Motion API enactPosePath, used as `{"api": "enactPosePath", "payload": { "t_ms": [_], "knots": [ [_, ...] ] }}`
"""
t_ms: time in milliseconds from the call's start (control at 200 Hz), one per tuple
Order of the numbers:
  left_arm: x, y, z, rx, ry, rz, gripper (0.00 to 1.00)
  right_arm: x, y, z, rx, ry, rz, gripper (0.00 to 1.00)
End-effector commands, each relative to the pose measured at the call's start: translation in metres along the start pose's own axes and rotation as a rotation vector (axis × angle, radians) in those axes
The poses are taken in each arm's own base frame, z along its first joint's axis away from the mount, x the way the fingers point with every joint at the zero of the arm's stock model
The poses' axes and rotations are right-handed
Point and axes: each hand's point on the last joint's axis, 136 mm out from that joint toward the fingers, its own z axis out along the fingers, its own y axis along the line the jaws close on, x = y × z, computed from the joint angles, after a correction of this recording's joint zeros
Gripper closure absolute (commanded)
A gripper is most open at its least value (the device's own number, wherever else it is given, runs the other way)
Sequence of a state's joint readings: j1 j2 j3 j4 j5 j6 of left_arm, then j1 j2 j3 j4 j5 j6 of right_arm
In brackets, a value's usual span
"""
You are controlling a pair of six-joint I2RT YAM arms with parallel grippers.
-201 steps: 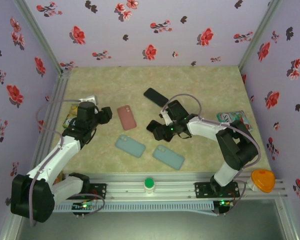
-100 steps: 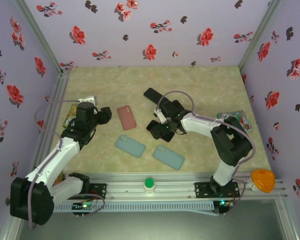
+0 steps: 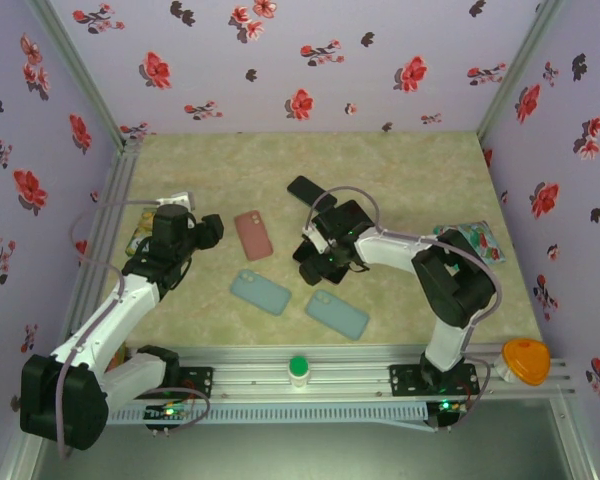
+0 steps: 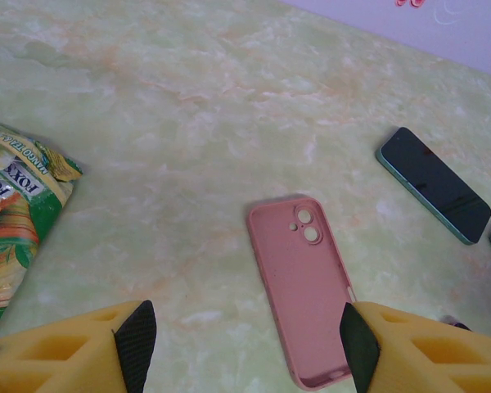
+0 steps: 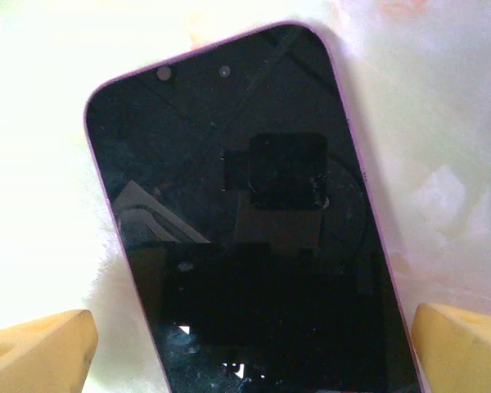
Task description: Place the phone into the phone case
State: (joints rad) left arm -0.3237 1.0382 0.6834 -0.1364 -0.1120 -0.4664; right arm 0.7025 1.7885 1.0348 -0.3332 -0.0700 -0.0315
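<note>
Right jaws: spread wide, one yellow fingertip (image 5: 41, 348) on either side of the black-screened phone with a pink rim (image 5: 245, 221), nothing gripped; cannot tell whether the tips touch its edges. The phone lies flat, screen up, on the pale marbled tabletop (image 3: 400, 180), mid-field, near the pink silicone phone case (image 3: 253, 235) and to its right, not in it. Left jaws: partly open, empty, yellow fingers with black pads (image 4: 135, 344) high over the tabletop. The pink case lies flat between and just ahead of them, camera cut-out at its far end. Farther out: a dark-screened phone with a teal rim (image 4: 434, 184) lies beyond the case to the right, apart from it. A green-and-yellow snack packet (image 4: 8, 213) lies off to the left. Toward the arm bases, two teal phone cases (image 3: 260, 292) (image 3: 337, 315) lie side by side, apart.
</note>
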Motion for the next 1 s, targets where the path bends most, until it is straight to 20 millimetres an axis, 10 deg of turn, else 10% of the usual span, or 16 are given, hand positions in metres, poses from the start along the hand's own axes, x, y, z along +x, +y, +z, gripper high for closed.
{"api": "enactPosePath", "payload": {
  "t_ms": [0,990],
  "knots": [
    [0.002,0.0,-0.001,-0.004,0.005,-0.005,0.34,0.001,-0.004,0.004,0.042,0.029,-0.039,0.01],
    [0.019,-0.012,0.011,0.038,0.073,0.044,0.36,-0.007,0.004,-0.001,0.002,0.007,0.005,0.32]
  ]
}}
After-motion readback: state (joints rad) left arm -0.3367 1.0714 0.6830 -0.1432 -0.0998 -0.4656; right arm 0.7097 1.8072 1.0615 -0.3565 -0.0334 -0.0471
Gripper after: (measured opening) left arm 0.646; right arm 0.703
